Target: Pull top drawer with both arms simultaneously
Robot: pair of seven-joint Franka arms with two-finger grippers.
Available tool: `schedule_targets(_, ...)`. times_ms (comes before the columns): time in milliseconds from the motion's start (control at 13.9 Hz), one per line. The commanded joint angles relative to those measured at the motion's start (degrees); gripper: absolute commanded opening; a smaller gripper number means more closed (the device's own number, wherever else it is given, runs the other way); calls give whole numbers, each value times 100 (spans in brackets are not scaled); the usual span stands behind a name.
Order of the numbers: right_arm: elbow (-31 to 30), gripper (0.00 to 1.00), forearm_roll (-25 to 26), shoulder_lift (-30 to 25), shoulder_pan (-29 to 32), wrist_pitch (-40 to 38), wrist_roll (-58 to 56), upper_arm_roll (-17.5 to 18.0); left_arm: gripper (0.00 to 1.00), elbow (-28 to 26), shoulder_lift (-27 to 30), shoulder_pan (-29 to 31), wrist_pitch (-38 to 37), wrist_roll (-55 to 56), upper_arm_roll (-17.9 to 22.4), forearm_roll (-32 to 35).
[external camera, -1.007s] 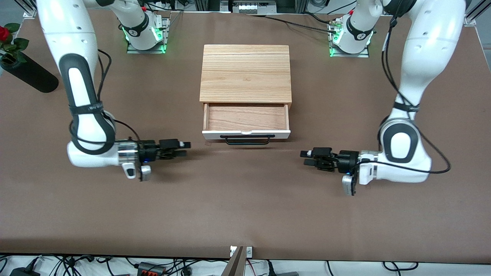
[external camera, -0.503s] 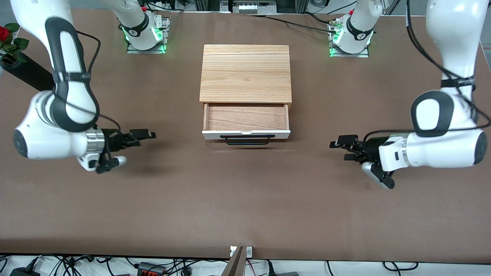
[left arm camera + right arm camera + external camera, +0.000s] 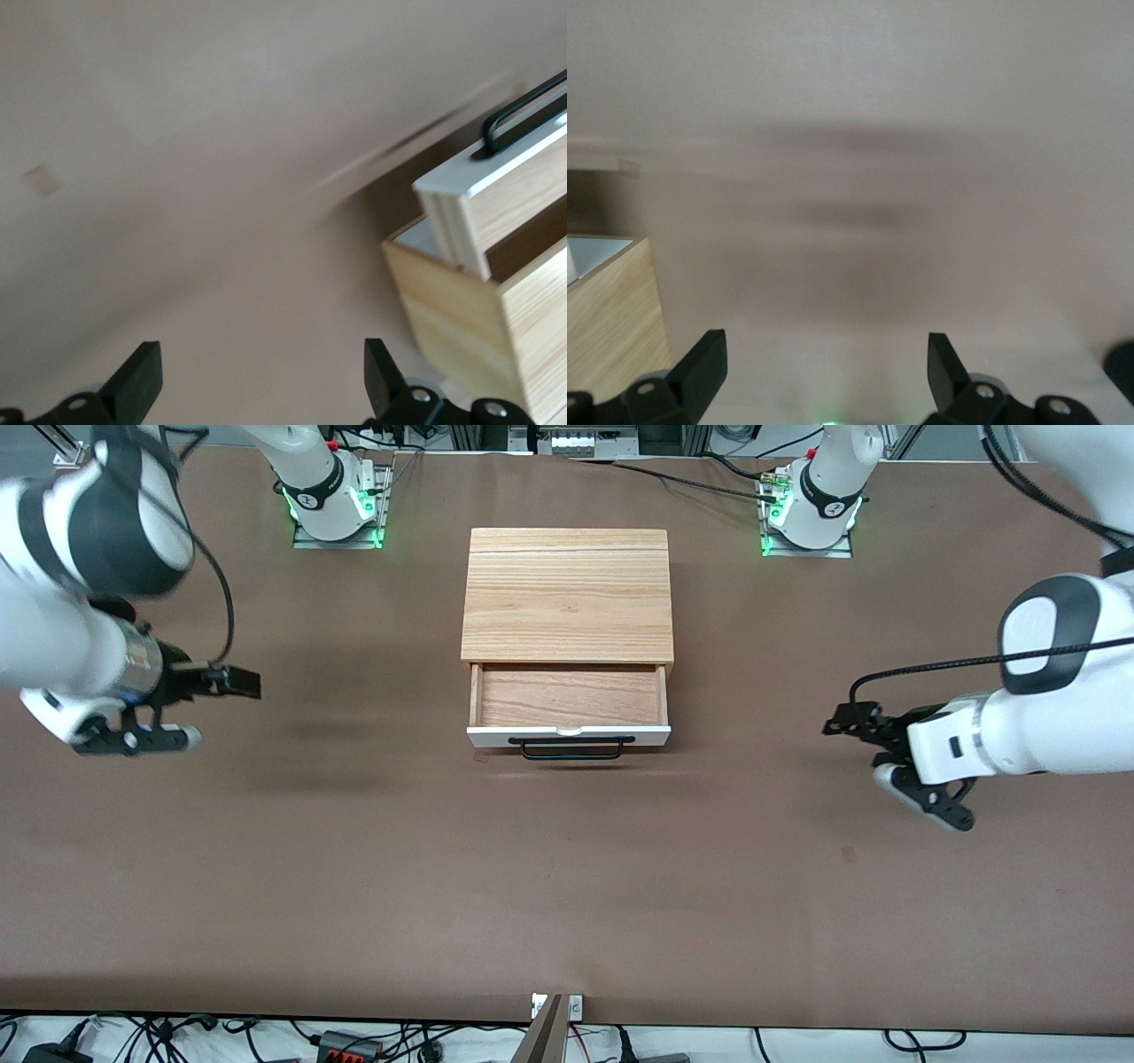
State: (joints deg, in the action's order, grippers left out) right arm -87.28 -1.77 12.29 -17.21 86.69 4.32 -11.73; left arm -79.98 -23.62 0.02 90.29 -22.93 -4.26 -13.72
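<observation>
The top drawer [image 3: 569, 698] stands pulled out of the light-wood box [image 3: 567, 593] at the table's middle. Its white front panel [image 3: 496, 736] and black bar handle [image 3: 571, 749] face the front camera, and its wood inside shows. My right gripper [image 3: 237, 682] is open and empty, up over the table toward the right arm's end, well apart from the drawer. My left gripper [image 3: 840, 721] is open and empty over the table toward the left arm's end. The left wrist view shows its gripper [image 3: 263, 382] open, with the drawer [image 3: 509, 190] and handle [image 3: 524, 108] off to one side. The right wrist view shows its gripper [image 3: 824, 367] open over bare table.
The arms' bases [image 3: 337, 505] [image 3: 806, 514] with green lights stand at the table's farthest edge. A small tape mark [image 3: 849, 855] lies on the brown table nearer to the front camera than the left gripper. A corner of the box [image 3: 611, 336] shows in the right wrist view.
Both grippers have moved away from the drawer's handle, each outward toward its own end of the table and upward. The drawer has stayed pulled out and has not moved.
</observation>
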Motion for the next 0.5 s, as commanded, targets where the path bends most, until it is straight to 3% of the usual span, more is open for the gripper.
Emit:
schedule_targets(0,647,100,151,-95,42,-678,219,-75,100,-132,515,-11,-344,113,56,649)
schedule_targets(288,1352,100,107,256,516,-584,183,-339,100,-132,841,103,-785,447,92,1072)
schedule_targets(359,1267,100,29,152,752,-531,123,-252,100,-115,841,86,-794,482,74,1325)
schedule_targets(431,944,100,-16,-144,1059,-574,9,123,100,-106,850,77,-802,569,57,1598)
